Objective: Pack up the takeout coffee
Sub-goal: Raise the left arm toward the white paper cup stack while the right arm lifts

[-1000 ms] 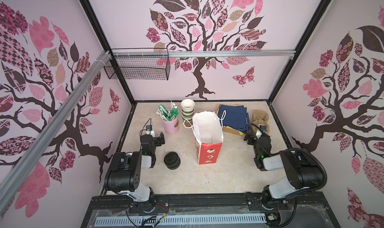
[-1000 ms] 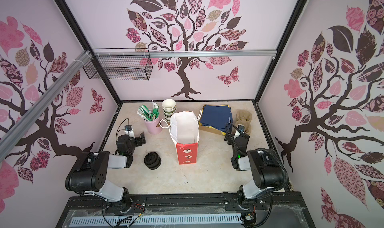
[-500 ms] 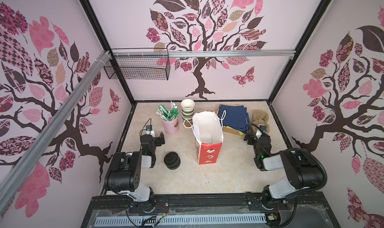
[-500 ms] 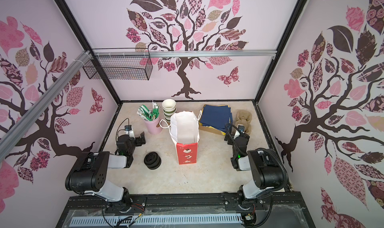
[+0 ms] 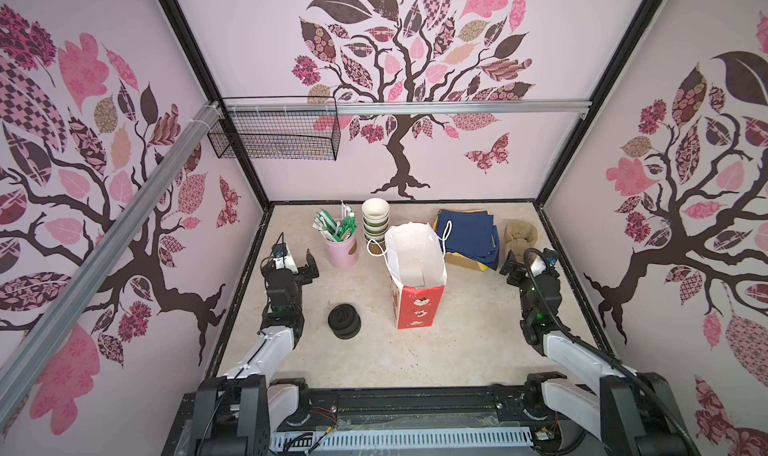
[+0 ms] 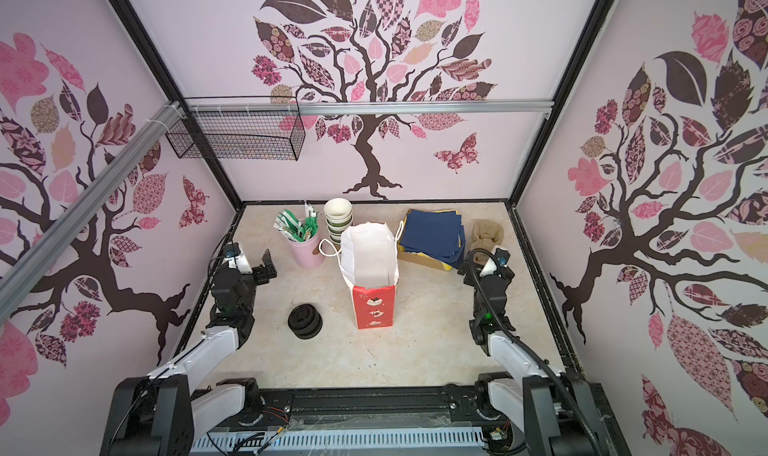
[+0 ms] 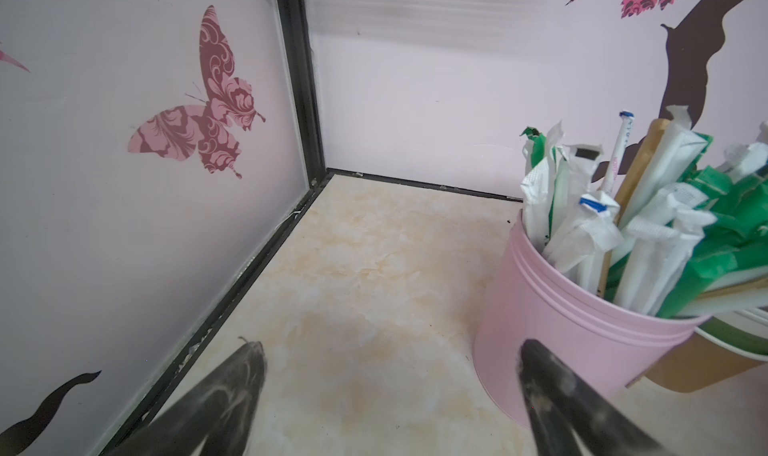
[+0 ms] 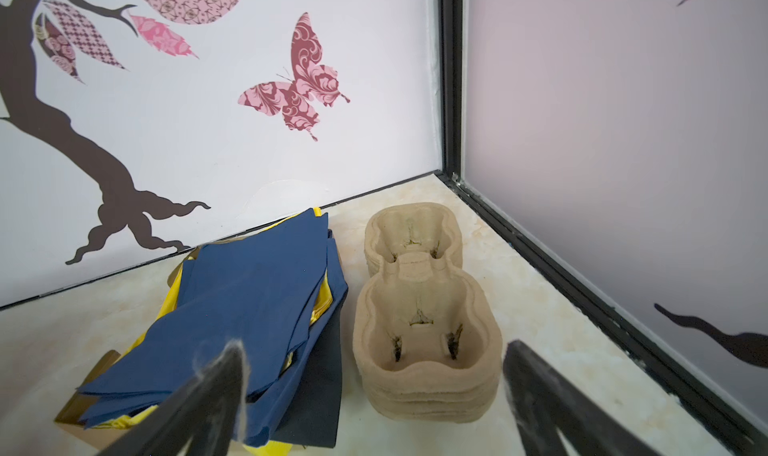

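Left gripper: jaws wide apart, holding nothing. It hangs low over the table, with the pink cup of straws just beside it at 3 o'clock.
Stack of black lids: on the table at 8 o'clock from the paper bag, apart from it.
Takeout coffee: you have no lidded cup in view. Only a stack of green paper cups, nested and bare, stands at 11 o'clock from the bag, close behind its rim and string handle.
Cup axis: the long axis is upright, the white mouth points up, the base is toward the table.
Right side: navy napkins in a box at 2 o'clock from the bag, then a stack of pulp cup carriers.
Right gripper: jaws wide apart, empty, facing the carriers from 6 o'clock.
Risk 1: I think the nested cups may come up two together if you pinch only the top rim.
Risk 2: the bag looks tall and light, so a finger that catches the handle loop could tip it.
Risk 3: a hard squeeze would likely dent the paper wall.
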